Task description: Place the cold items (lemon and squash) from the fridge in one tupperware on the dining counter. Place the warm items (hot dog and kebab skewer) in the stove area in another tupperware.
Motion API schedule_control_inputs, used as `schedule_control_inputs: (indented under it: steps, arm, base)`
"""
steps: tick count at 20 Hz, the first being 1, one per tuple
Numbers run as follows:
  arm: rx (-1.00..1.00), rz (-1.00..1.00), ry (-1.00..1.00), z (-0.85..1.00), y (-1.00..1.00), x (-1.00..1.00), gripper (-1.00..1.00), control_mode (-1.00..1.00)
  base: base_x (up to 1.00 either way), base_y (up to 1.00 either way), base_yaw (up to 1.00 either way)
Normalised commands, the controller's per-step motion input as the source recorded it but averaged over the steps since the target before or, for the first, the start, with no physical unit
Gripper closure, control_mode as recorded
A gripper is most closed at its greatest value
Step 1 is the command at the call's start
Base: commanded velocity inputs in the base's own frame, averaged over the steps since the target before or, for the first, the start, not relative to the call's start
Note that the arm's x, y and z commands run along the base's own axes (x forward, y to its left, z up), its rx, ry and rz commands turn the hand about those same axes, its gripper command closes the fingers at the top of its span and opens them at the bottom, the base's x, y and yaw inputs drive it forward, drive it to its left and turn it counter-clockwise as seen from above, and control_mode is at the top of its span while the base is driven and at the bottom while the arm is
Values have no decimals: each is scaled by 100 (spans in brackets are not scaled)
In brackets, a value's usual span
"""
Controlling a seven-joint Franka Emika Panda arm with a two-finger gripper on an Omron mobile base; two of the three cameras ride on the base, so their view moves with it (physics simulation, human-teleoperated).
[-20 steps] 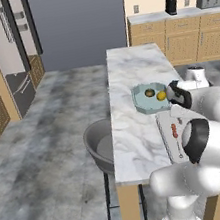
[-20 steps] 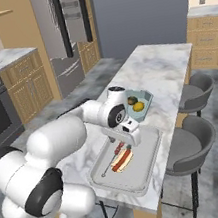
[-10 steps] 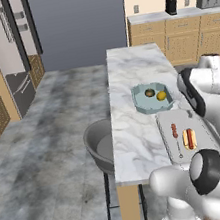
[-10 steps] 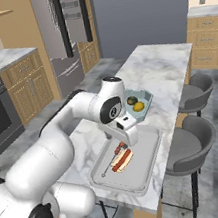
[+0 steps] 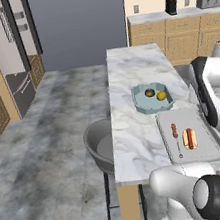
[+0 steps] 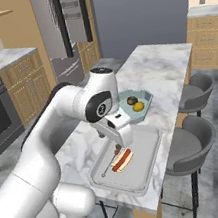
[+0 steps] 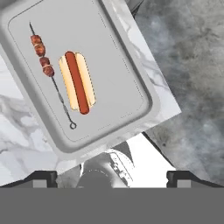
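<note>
Hot dog and kebab skewer lie side by side in the grey tupperware on the marble counter, below the gripper, whose jaws stand spread wide, released, grasping nothing.

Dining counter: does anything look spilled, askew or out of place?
Nothing stands out. The hot dog and kebab skewer lie side by side in the grey tupperware; the lemon and squash sit in the blue tupperware.
</note>
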Motion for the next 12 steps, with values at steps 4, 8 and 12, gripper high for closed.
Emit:
schedule_control_inputs:
  steps: [4,8,12]
  arm:
    - [-2,0,-11,39,24,-48,-100,-100]
    - [0,2,-32,29,25,-52,-100,-100]
    - [0,7,-37,33,24,-50,-100,-100]
  base:
    - [0,0,0]
    - [0,0,0]
    - [0,0,0]
